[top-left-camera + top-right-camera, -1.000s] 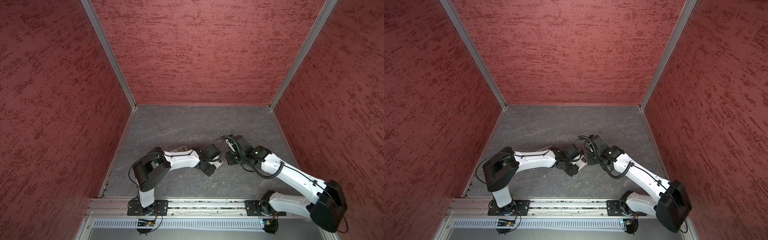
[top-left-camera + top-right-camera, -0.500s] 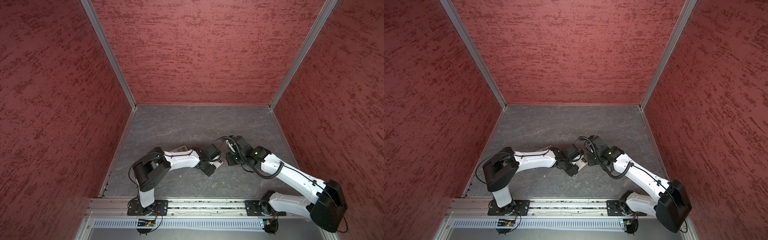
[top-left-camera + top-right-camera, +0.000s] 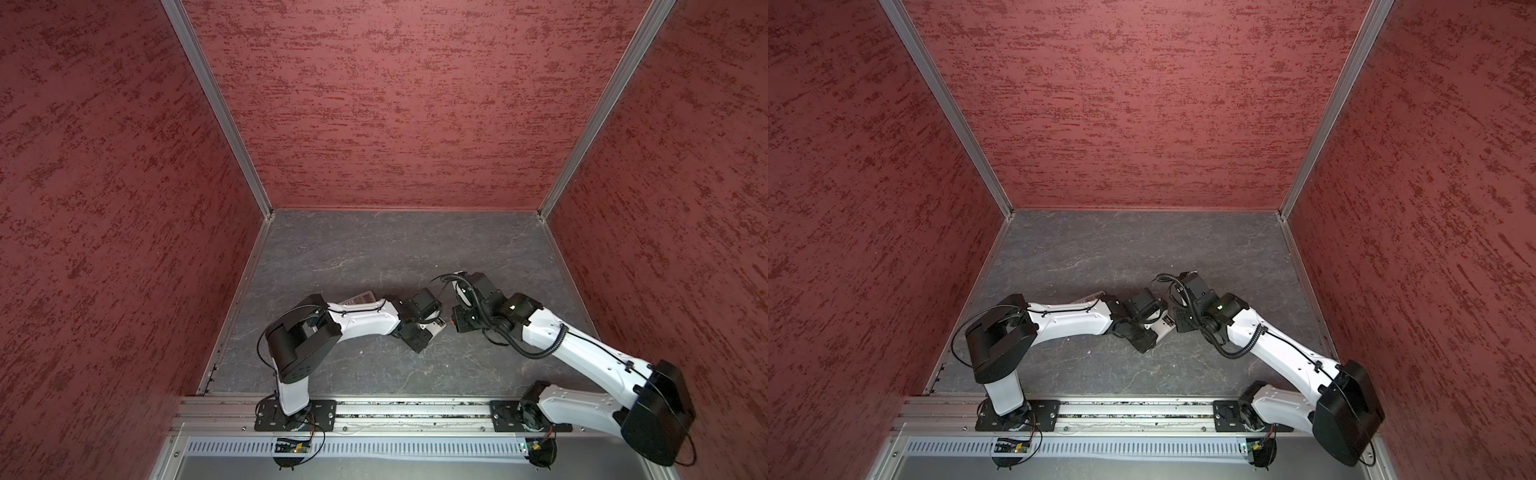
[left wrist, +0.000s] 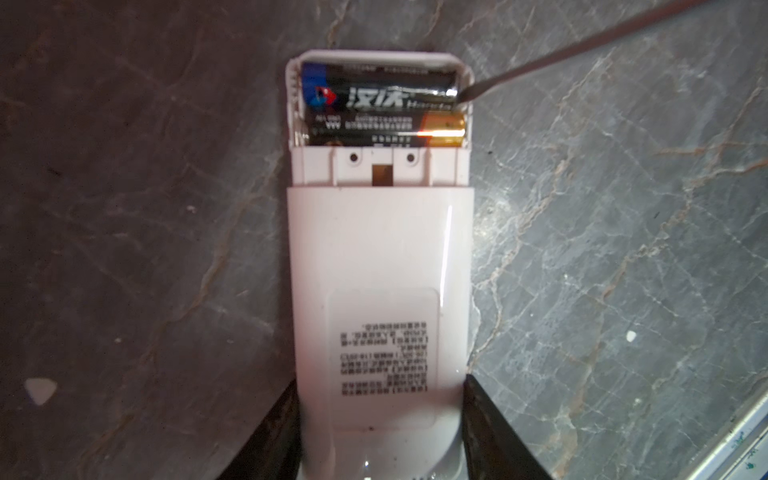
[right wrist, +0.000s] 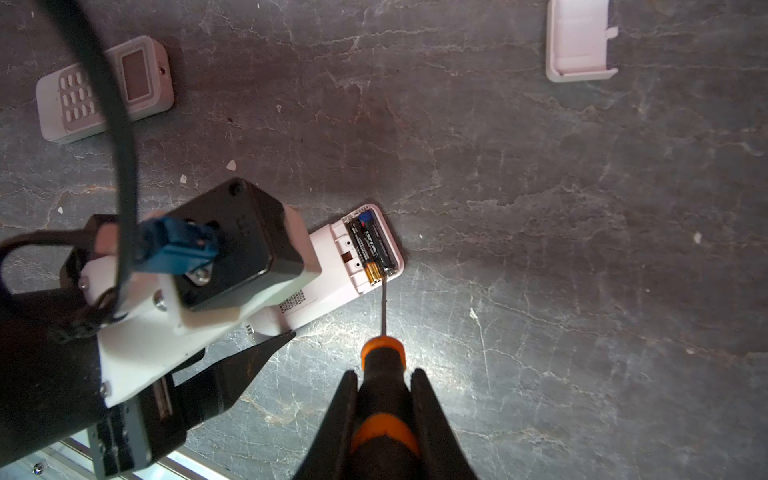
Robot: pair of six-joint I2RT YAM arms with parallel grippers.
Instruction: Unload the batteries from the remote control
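Prying step. Remote (image 4: 380, 266) pinched in left gripper (image 4: 380, 386); screwdriver (image 5: 382, 353) clamped in right gripper (image 5: 384, 374), tip ahead, set against batteries (image 4: 380, 104) beyond left gripper. Next needed: gentle upward levering.

The left arm (image 3: 361, 320) stretches low toward the middle, and the left gripper (image 4: 379, 382) is clamped on both sides of the remote control (image 4: 380, 249). The right arm (image 3: 582, 353) bends in from the right so that the two wrists nearly meet. The right gripper (image 5: 385, 374) pinches the screwdriver (image 5: 383, 353) by its handle and is aimed toward the left gripper.
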